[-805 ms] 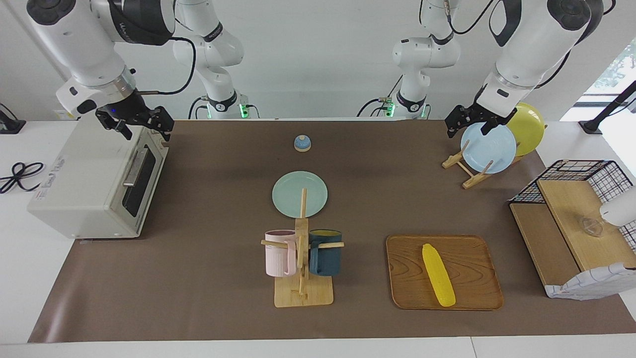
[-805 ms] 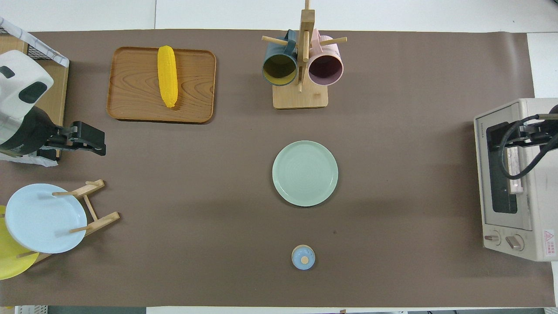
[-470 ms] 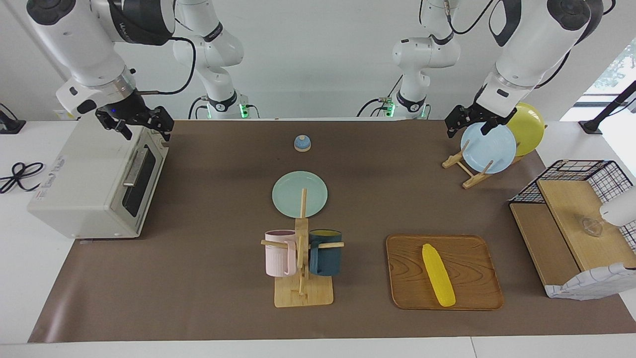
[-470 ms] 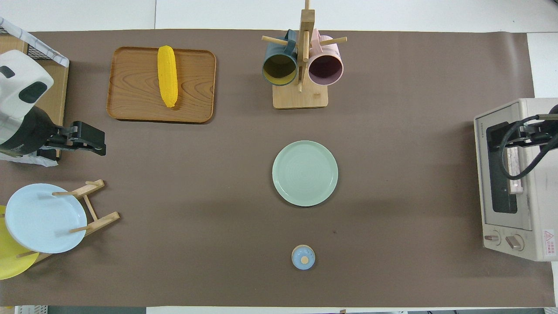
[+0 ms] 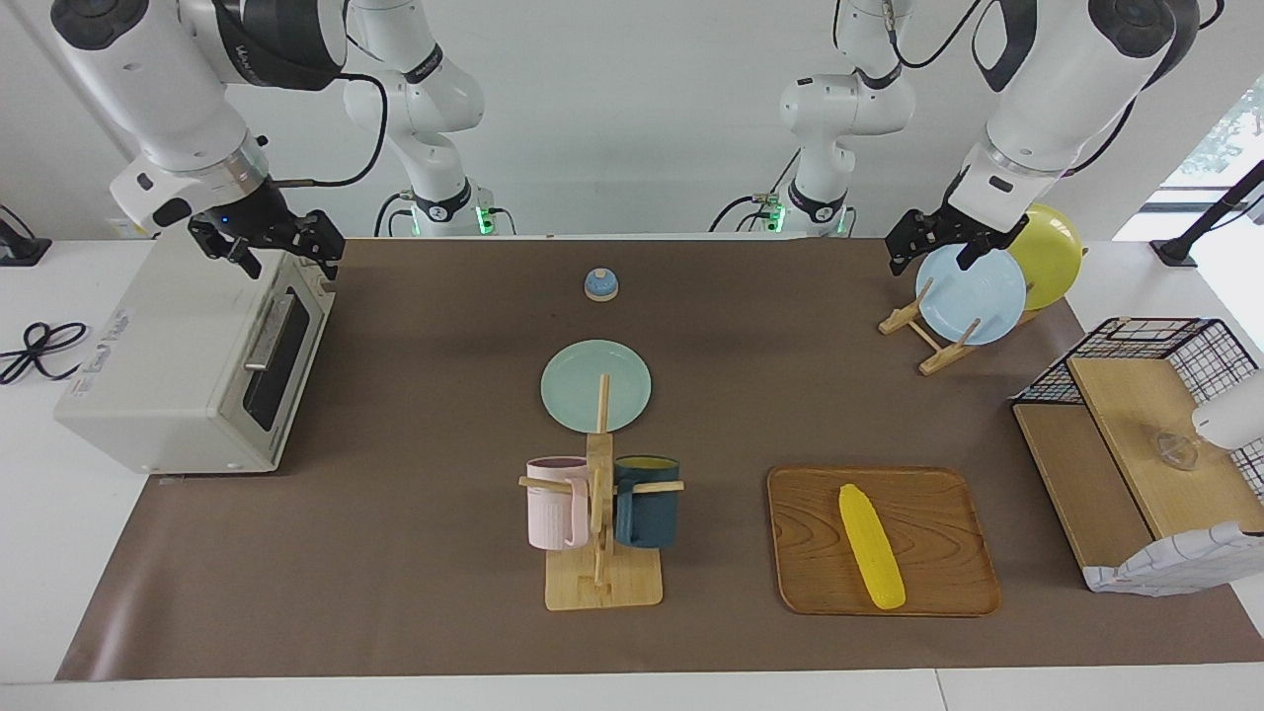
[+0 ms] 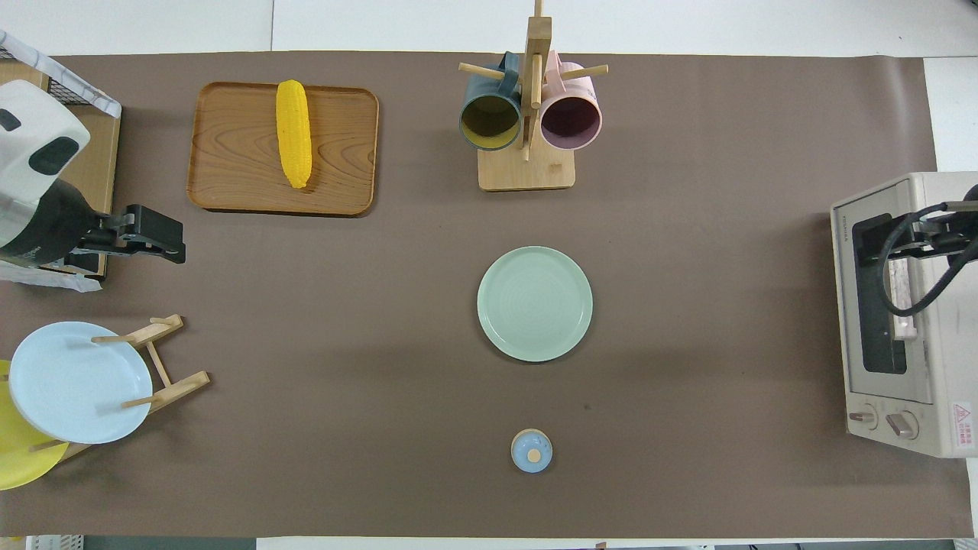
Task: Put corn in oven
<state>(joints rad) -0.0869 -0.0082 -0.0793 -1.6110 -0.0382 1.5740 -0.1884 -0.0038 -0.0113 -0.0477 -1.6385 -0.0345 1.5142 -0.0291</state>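
Note:
The yellow corn (image 5: 871, 545) (image 6: 293, 133) lies crosswise on a wooden tray (image 5: 820, 553) (image 6: 229, 153), toward the left arm's end of the table and farther from the robots than the plate rack. At the right arm's end stands the off-white oven (image 5: 178, 375) (image 6: 947, 321) with its dark glass door shut. My right gripper (image 5: 281, 252) (image 6: 913, 241) hangs open above the oven's top front edge, holding nothing. My left gripper (image 5: 928, 252) (image 6: 157, 241) is open and empty, up in the air by the plate rack, well short of the corn.
A green plate (image 5: 595, 385) lies mid-table, with a mug tree (image 5: 600, 523) holding a pink and a dark blue mug farther out. A small blue bell (image 5: 600, 284) sits near the robots. A rack holds a blue plate (image 5: 970, 294) and a yellow plate (image 5: 1052, 252). Beside the tray stands a wire shelf (image 5: 1136, 434).
The left gripper has drifted a little toward the tray with the corn. The right gripper stays over the oven. Nothing on the table has moved.

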